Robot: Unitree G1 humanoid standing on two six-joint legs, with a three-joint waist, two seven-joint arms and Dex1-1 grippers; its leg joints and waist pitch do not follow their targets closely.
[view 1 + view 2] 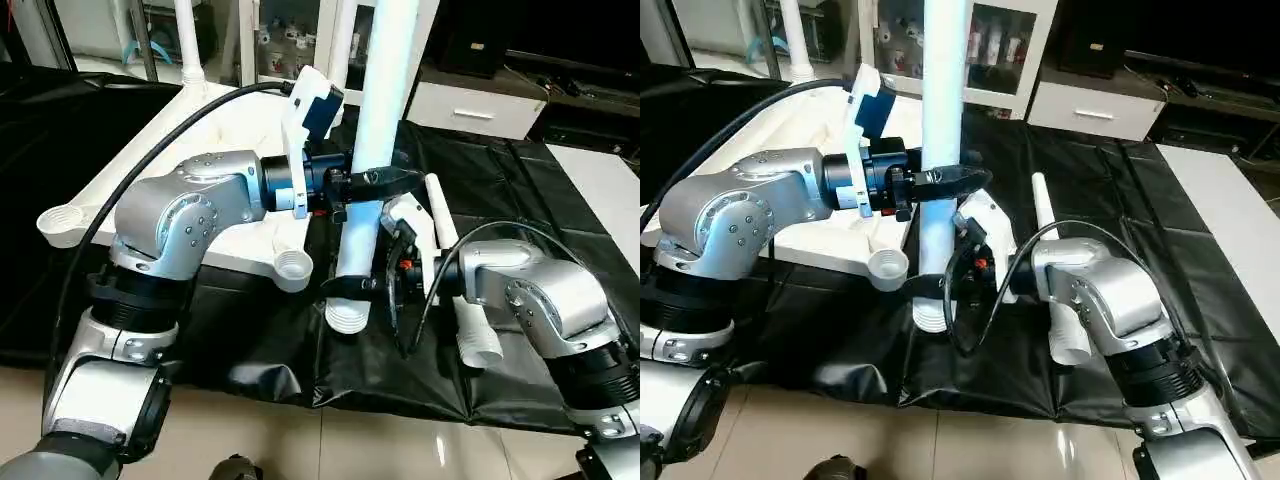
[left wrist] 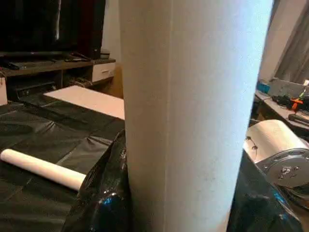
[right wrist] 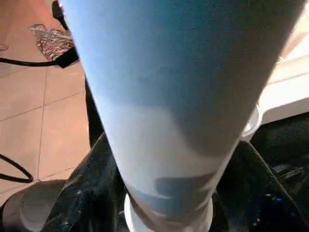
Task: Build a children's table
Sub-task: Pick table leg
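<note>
Home living room: TV stand (image 1: 1200, 100), glass cabinet (image 1: 990, 50), tiled floor (image 1: 970, 440).

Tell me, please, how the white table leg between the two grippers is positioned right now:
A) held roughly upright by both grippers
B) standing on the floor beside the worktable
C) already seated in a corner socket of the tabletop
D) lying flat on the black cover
A: the table leg stands roughly upright, with the left gripper clamped around its middle and the right gripper at its ribbed lower end, just off the nearest corner socket.
</note>
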